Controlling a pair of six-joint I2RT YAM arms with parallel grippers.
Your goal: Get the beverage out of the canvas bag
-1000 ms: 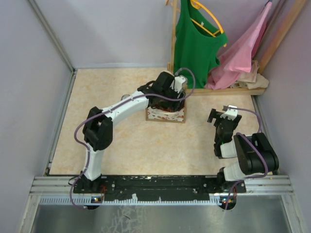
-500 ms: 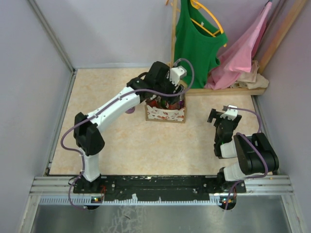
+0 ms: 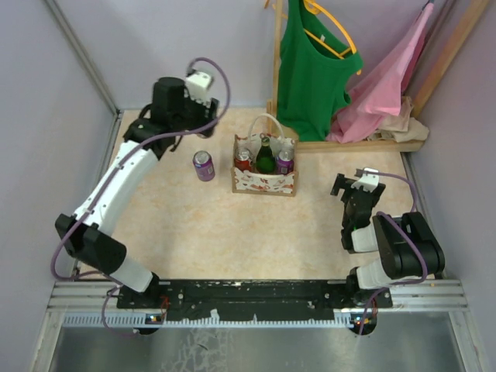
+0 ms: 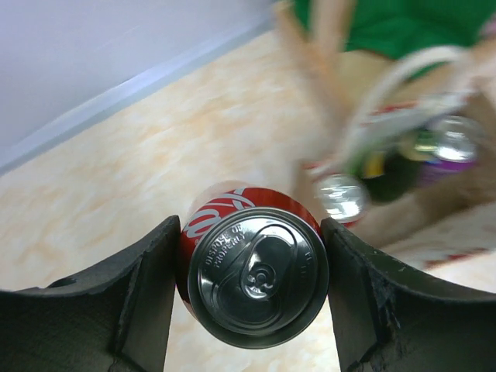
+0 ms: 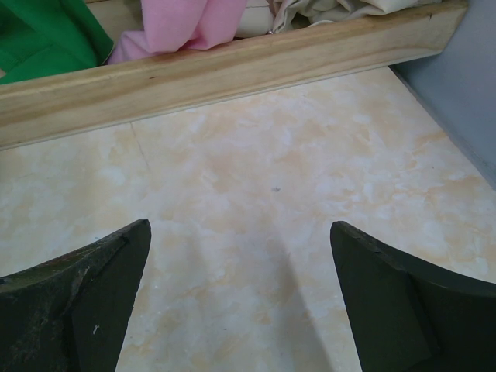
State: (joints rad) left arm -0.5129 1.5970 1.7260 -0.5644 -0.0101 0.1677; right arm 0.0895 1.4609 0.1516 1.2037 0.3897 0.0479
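The canvas bag (image 3: 265,180) stands upright mid-table, cream with a red print and looped handles. It holds a red can (image 3: 244,160), a green bottle (image 3: 266,158) and a purple can (image 3: 284,160). My left gripper (image 3: 200,130) is up at the back left, away from the bag. In the left wrist view it (image 4: 249,288) is shut on a red cola can (image 4: 256,277), held above the table top. The bag shows blurred at the right of that view (image 4: 403,147). My right gripper (image 3: 353,186) is open and empty, right of the bag, over bare table (image 5: 240,310).
A purple can (image 3: 204,165) stands on the table left of the bag. A wooden rack base (image 3: 364,144) with a green top (image 3: 310,70) and pink garment (image 3: 384,85) stands behind the bag. Walls close in on the left, right and back.
My left arm has risen out of the bag and swung left and back with the red can. The bag's contents and the purple can on the table now show. The right arm has not moved.
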